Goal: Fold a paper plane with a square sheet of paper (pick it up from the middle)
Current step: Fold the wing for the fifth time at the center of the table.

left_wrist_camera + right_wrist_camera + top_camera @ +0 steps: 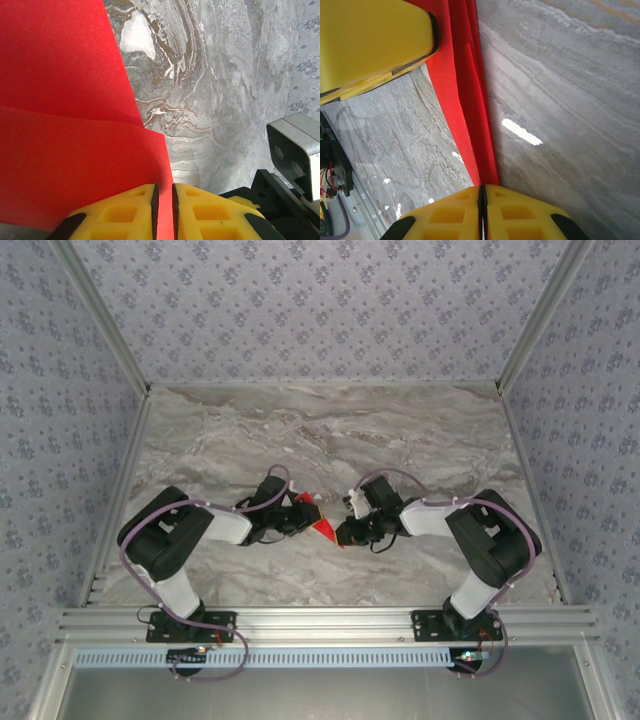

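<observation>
item: sheet of paper (318, 523), bright red, matte, unmarked, folded into overlapping layers with a visible crease. place: stretched between the two claws over the marble table (330, 430). left gripper (164, 189) slightly open around a broad edge. right gripper (482, 190) clamped on the narrow tip. long axis runs claw to claw, tapering toward the right claw.

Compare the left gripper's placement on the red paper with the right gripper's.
The left gripper stands slightly open around a broad flap of the bright red folded paper; the right gripper pinches its narrow tapering end. A thin slit shows between the left gripper's jaws; the right gripper's meet in a hairline. Both are yellow-fingered; only the right is shut on the paper.
</observation>
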Available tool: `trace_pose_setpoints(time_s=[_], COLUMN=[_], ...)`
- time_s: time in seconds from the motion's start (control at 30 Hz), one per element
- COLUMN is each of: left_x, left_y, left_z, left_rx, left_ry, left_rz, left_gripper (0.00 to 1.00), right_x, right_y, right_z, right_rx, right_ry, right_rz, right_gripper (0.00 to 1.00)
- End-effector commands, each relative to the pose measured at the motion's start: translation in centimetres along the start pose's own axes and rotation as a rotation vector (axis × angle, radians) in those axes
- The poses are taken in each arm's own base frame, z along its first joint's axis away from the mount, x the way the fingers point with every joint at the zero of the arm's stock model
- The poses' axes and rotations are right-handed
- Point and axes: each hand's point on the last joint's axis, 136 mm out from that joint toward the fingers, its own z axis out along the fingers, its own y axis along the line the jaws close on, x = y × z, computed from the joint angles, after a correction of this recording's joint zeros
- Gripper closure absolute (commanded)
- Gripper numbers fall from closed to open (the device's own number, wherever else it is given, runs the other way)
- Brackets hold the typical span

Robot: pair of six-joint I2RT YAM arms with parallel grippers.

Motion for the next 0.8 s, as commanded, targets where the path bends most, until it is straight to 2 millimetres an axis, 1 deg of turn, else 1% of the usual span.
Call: trace_pose_setpoints(time_s=[0.0,0.17,0.3,0.43,0.53,0.77], left_x=[0.1,0.0,-0.1,-0.2,-0.3,-0.2], left_y=[0.5,0.6,0.7,0.7,0.7,0.9], left_z=[0.4,0.4,0.5,0.5,0.5,0.7], left_rx=[-0.028,-0.042,-0.054,-0.068,-0.077,-0.094], left_ry=[0.005,0.005,0.005,0.005,0.008,0.016], left_rz=[0.015,0.011,0.007,0.002,-0.001,-0.008], left_gripper=[0.81,0.81,0.82,0.82,0.83,0.82], right_x=[0.9,-0.3,-0.7,-0.5,-0.6,0.1], right_y=[-1.2,0.2,1.0,1.0,0.9,0.6], right_z=[0.3,-1.7,-2.9,-2.8,-2.6,-1.5], right_rx=[0.063,0.077,0.134,0.225,0.261,0.248], right_ry=[0.038,-0.026,-0.063,-0.063,-0.064,-0.013], right_rz=[0.023,-0.022,-0.095,-0.170,-0.207,-0.247], right_gripper=[0.88,0.80,0.78,0.73,0.69,0.67])
